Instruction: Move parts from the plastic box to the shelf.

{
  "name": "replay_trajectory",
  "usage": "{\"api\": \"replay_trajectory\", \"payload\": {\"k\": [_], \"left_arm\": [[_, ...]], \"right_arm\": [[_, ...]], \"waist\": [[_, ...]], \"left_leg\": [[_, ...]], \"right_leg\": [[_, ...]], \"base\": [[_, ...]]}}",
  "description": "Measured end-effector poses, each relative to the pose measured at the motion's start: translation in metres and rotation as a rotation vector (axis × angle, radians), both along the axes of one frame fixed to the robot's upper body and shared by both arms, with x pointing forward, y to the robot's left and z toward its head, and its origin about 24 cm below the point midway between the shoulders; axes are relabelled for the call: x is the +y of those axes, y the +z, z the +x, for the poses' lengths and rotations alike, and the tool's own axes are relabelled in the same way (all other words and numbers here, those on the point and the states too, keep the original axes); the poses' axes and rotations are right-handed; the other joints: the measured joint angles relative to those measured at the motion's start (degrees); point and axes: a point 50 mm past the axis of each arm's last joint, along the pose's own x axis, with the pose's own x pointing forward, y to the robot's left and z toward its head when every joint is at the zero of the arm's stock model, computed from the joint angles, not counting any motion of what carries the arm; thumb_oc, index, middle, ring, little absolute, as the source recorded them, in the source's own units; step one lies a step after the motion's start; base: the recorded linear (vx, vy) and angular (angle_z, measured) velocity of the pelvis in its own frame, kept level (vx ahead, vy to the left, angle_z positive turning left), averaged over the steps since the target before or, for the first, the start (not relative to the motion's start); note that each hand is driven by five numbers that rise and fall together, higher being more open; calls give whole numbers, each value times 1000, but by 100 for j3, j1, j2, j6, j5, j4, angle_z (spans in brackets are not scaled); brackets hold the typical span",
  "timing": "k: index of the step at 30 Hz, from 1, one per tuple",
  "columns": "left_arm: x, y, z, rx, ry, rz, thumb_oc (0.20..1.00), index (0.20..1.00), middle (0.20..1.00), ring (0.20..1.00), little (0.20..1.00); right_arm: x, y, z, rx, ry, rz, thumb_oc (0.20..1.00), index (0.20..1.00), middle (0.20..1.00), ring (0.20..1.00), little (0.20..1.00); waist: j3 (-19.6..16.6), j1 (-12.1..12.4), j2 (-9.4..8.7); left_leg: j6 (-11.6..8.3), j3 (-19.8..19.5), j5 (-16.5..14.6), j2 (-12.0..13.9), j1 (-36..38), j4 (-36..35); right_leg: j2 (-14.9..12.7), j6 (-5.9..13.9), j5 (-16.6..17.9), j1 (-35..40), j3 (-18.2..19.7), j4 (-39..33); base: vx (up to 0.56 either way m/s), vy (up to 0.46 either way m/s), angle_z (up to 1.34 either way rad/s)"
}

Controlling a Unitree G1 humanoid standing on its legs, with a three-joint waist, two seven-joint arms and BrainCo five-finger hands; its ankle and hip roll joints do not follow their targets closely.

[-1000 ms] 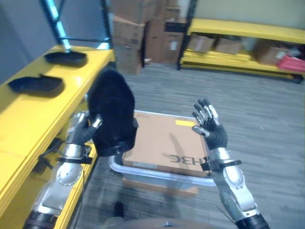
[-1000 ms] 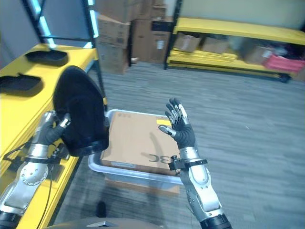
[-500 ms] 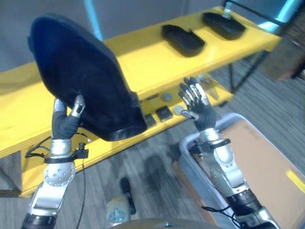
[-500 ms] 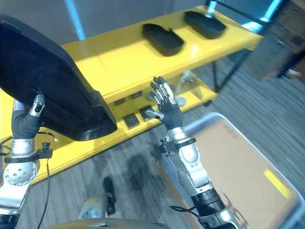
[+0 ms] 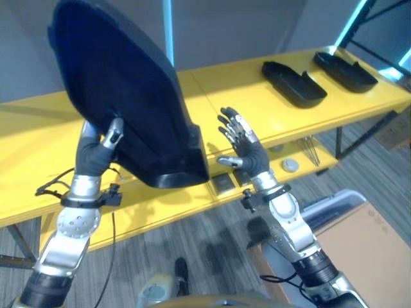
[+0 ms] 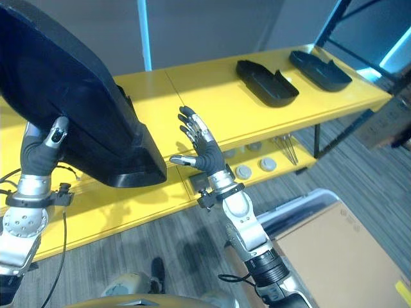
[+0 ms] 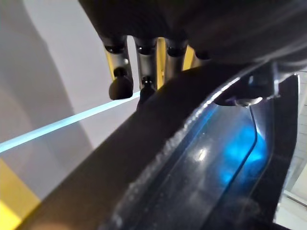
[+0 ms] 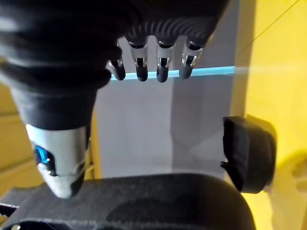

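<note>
A large black moulded part (image 5: 122, 96) is held up on edge over the yellow shelf (image 5: 218, 86), its lower rim just above the shelf's front edge. My left hand (image 5: 96, 151) is shut on its near edge from below; in the left wrist view the fingers (image 7: 144, 62) curl over the part's rim (image 7: 192, 143). To the right of the part my right hand (image 5: 247, 154) stands open, fingers spread, touching nothing. The right wrist view shows its straight fingers (image 8: 160, 67) with the black part (image 8: 144, 201) past them. The plastic box (image 5: 327, 208) sits on the floor at the lower right.
Two smaller black parts (image 5: 292, 82) (image 5: 343, 69) lie on the shelf's right end. On the lower shelf level lie round discs (image 5: 290, 165) and dark square pieces (image 5: 223, 184). A cardboard sheet (image 5: 376, 250) covers the box. A shelf post (image 5: 359, 16) rises at the far right.
The camera has swung from the box to face the shelf. The black part has gone up and over the shelf in my left hand. My right hand stays open beside it.
</note>
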Motion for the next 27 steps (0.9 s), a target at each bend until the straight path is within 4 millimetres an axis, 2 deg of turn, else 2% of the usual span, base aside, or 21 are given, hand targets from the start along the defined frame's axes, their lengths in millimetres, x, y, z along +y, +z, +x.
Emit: {"api": "replay_trajectory", "payload": {"k": [1, 2, 3, 4, 6, 7, 9, 12, 13, 14, 15, 16, 17, 18, 19, 21, 22, 23, 24, 26, 27], "left_arm": [[-1, -3, 10, 28, -7, 13, 200, 200, 200, 200, 200], [-4, -5, 18, 48, -26, 23, 200, 200, 200, 200, 200], [-6, -8, 21, 72, -42, 16, 200, 200, 200, 200, 200], [-9, -12, 23, 98, -58, -1, 200, 200, 200, 200, 200], [-17, -18, 22, 128, -97, -24, 200, 200, 200, 200, 200], [-20, -19, 18, 134, -113, -27, 200, 200, 200, 200, 200], [-23, -18, 5, 126, -141, -23, 200, 200, 200, 200, 200], [-26, -19, -2, 128, -166, -30, 200, 200, 200, 200, 200], [-26, -25, -4, 160, -168, -51, 200, 200, 200, 200, 200], [-28, -26, -3, 163, -176, -56, 200, 200, 200, 200, 200], [-30, -25, 0, 160, -183, -57, 200, 200, 200, 200, 200], [-31, -23, 4, 151, -188, -51, 200, 200, 200, 200, 200], [-32, -20, 6, 139, -192, -47, 200, 200, 200, 200, 200], [-31, -16, 7, 129, -196, -46, 200, 200, 200, 200, 200], [-30, -15, 7, 127, -199, -44, 200, 200, 200, 200, 200], [-30, -14, 7, 126, -201, -35, 200, 200, 200, 200, 200], [-30, -16, 10, 136, -203, -35, 200, 200, 200, 200, 200], [-31, -17, 13, 141, -201, -31, 200, 200, 200, 200, 200], [-31, -17, 13, 141, -201, -39, 200, 200, 200, 200, 200], [-32, -17, 13, 139, -200, -35, 200, 200, 200, 200, 200], [-31, -16, 14, 133, -195, -30, 200, 200, 200, 200, 200]], "right_arm": [[-9, -7, -3, 30, -43, 8, 1000, 1000, 1000, 1000, 1000], [-20, -13, -8, 52, -90, 15, 1000, 1000, 1000, 1000, 1000], [-30, -17, -14, 71, -125, 12, 1000, 1000, 1000, 1000, 1000], [-38, -21, -19, 85, -152, -6, 1000, 1000, 1000, 1000, 1000], [-50, -28, -24, 116, -187, -34, 1000, 1000, 1000, 1000, 1000], [-51, -30, -25, 124, -191, -36, 1000, 1000, 1000, 1000, 1000], [-50, -26, -24, 100, -183, -28, 1000, 1000, 1000, 1000, 1000], [-48, -25, -23, 95, -175, -28, 1000, 1000, 1000, 1000, 1000], [-45, -22, -22, 80, -159, -30, 1000, 1000, 1000, 1000, 1000], [-45, -23, -22, 82, -163, -29, 1000, 1000, 1000, 1000, 1000], [-46, -23, -20, 82, -165, -38, 1000, 1000, 1000, 1000, 1000], [-45, -21, -18, 77, -173, -37, 1000, 1000, 1000, 1000, 1000], [-44, -16, -16, 56, -174, -30, 1000, 1000, 1000, 1000, 1000], [-43, -9, -13, 26, -177, -21, 1000, 1000, 1000, 1000, 1000], [-44, -1, -11, -7, -186, -8, 1000, 1000, 1000, 1000, 1000], [-49, 8, -12, -49, -211, 8, 1000, 1000, 1000, 1000, 1000], [-57, 12, -12, -69, -251, 18, 1000, 1000, 1000, 1000, 1000], [-59, 13, -12, -75, -266, 29, 1000, 1000, 1000, 1000, 1000], [-60, 15, -12, -85, -268, 28, 1000, 1000, 1000, 1000, 1000], [-58, 16, -10, -92, -267, 39, 1000, 1000, 1000, 1000, 1000], [-56, 18, -9, -101, -261, 33, 1000, 1000, 1000, 1000, 1000]], "waist": [[26, -280, 164], [34, -437, 198], [29, -562, 188], [36, -592, 200], [37, -603, 221], [20, -610, 251], [-19, -509, 332], [-25, -423, 367], [15, -404, 432], [27, -452, 391], [65, -534, 390], [116, -543, 309], [141, -575, 261], [162, -589, 226], [183, -552, 188], [198, -586, 184], [222, -630, 156], [181, -734, 259], [178, -776, 285], [148, -759, 415], [138, -739, 538]], "left_leg": [[-57, -350, 220, 18, 12, -238], [-95, -669, 335, -31, 33, -383], [-184, -904, 387, -111, 48, -490], [-232, -977, 402, -156, 93, -559], [-237, -1128, 404, -294, 241, -595], [-239, -1211, 414, -334, 296, -599], [-235, -1265, 449, -318, 299, -634], [-208, -1405, 504, -311, 231, -575], [-455, -1678, 536, -380, 64, -446], [-957, -1821, 507, -490, -42, -344], [-1290, -1665, 210, -501, -211, 67], [-1033, -1064, -141, -332, -420, 520], [-1114, -457, -342, 31, -529, 889], [-1101, -367, -507, 423, -581, 1173], [-1155, -550, -641, 804, -555, 1364], [-1202, -929, -704, 1122, -444, 1430], [-1301, -1156, -728, 1516, -245, 1262], [-1348, -1153, -681, 1932, 14, 855], [-1304, -1168, -612, 2053, 148, 612], [-1619, -2165, -412, 2087, 406, -97], [-1552, -2509, -419, 2001, 449, -263]], "right_leg": [[965, 14, -491, -144, 1057, -603], [1630, 33, -691, -143, 1819, -1023], [2143, -66, -740, -226, 2427, -1223], [2603, -269, -611, -369, 2731, -1315], [2972, -830, -166, -439, 2868, -1531], [2938, -959, 76, -359, 2785, -1645], [2813, -916, 156, -255, 2403, -1893], [2798, -907, 206, -208, 2247, -2098], [2767, -930, 364, -115, 2048, -2125], [2529, -992, 388, -124, 1787, -2191], [2362, -969, 471, -51, 1501, -2359], [2139, -983, 506, -45, 1248, -2378], [1971, -998, 513, -37, 1042, -2381], [1856, -992, 505, -24, 914, -2391], [1761, -996, 462, -8, 880, -2396], [1661, -953, 442, 47, 843, -2403], [1526, -757, 443, 159, 710, -2425], [1584, -694, 378, 197, 619, -2312], [1498, -627, 316, 149, 628, -2194], [1474, -350, 262, 69, 886, -2166], [1475, -231, 311, 1, 1022, -2166]], "base": [[106, -10, 104], [69, -17, 160], [61, -48, 149], [31, -86, 116], [-31, -135, 78], [-71, -151, 46], [-39, -94, 8], [-88, -27, 35], [-189, 67, 81], [-249, 88, 130], [-149, 88, 147], [-86, 105, 148], [-24, 131, 127], [-3, 91, 95], [49, 174, 67], [89, 249, 47], [119, 292, 58], [134, 278, 55], [200, 409, 35], [111, 235, -3], [189, 441, -26]]}}
